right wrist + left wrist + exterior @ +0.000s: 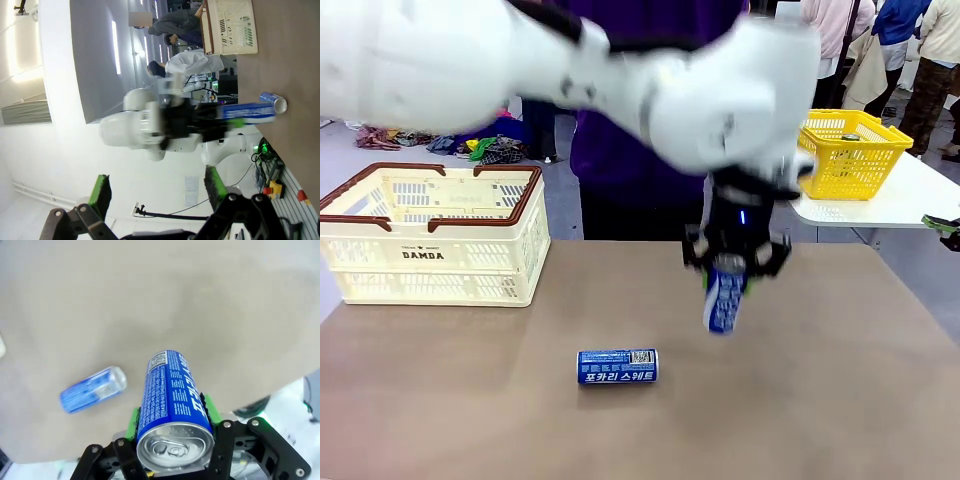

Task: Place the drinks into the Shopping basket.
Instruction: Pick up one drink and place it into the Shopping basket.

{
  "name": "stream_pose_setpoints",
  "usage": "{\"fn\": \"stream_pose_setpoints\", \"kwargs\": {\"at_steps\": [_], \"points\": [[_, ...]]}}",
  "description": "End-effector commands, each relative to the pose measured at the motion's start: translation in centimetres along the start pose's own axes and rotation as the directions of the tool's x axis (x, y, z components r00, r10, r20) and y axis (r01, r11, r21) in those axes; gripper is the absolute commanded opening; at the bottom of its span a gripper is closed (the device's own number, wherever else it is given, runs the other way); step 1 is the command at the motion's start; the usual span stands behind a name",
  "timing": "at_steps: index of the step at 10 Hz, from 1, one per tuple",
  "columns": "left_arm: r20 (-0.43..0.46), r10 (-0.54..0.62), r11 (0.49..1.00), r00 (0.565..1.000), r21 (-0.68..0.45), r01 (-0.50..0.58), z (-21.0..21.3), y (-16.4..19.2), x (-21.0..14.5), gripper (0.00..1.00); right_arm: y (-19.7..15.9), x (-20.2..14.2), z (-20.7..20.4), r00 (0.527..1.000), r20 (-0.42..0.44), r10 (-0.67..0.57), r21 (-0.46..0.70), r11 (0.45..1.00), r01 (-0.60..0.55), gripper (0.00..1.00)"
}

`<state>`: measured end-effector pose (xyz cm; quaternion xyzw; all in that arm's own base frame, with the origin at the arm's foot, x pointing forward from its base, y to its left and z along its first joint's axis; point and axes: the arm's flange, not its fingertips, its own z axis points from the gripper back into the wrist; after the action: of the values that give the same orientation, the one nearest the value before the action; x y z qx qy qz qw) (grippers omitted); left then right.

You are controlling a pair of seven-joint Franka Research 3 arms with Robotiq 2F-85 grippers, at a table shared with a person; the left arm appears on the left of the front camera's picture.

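Observation:
A blue drink can (pixel 723 305) with white lettering hangs tilted above the brown table, right of centre, with my left gripper (pixel 733 264) shut on its upper part. In the left wrist view the same can (pixel 170 395) sits between the green pads (pixel 132 421), silver top toward the camera. A second blue can (pixel 617 366) lies on its side on the table, nearer the front; it also appears as the lying can (pixel 93 389). The cream Shopping basket (pixel 435 235) stands at the table's far left. My right gripper (pixel 157 190) is open, off the table, holding nothing.
A person in a purple top stands behind the far edge of the table (pixel 820 400). A yellow mesh basket (pixel 850 150) rests on a white side table at the back right. Open tabletop lies between the held can and the Shopping basket.

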<state>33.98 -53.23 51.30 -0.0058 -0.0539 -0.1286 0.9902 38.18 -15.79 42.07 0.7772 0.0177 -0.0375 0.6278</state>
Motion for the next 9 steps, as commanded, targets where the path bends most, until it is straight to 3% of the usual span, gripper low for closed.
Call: {"fn": "stream_pose_setpoints", "kwargs": {"at_steps": [1,2,4,5,6,9], "points": [[0.019,-0.014,1.000,1.000,-0.001,0.014,9.0,2.9,-0.2,0.00,0.5,0.0,0.2,1.000,0.006,-0.014,0.014,1.000,0.014,1.00],[0.088,-0.001,1.000,0.996,0.005,0.000,12.9,4.2,-1.0,0.00,0.5,0.0,0.2,1.000,0.006,-0.014,0.014,1.000,0.014,1.00],[0.126,-0.035,0.998,0.991,-0.055,0.042,17.5,7.0,-1.8,0.00,0.5,0.0,0.2,1.000,0.006,-0.014,0.014,1.000,0.014,1.00],[0.140,-0.002,0.995,0.990,-0.095,0.015,17.4,7.7,-2.4,0.00,0.5,0.0,0.2,1.000,0.006,-0.014,0.014,1.000,0.014,1.00],[0.134,-0.016,0.999,0.991,-0.028,0.020,18.2,6.4,-2.0,0.00,0.5,0.0,0.2,1.000,0.006,-0.014,0.014,1.000,0.014,1.00],[0.134,-0.016,0.999,0.991,-0.028,0.020,18.2,6.4,-2.0,0.00,0.5,0.0,0.2,1.000,0.006,-0.014,0.014,1.000,0.014,1.00]]}}
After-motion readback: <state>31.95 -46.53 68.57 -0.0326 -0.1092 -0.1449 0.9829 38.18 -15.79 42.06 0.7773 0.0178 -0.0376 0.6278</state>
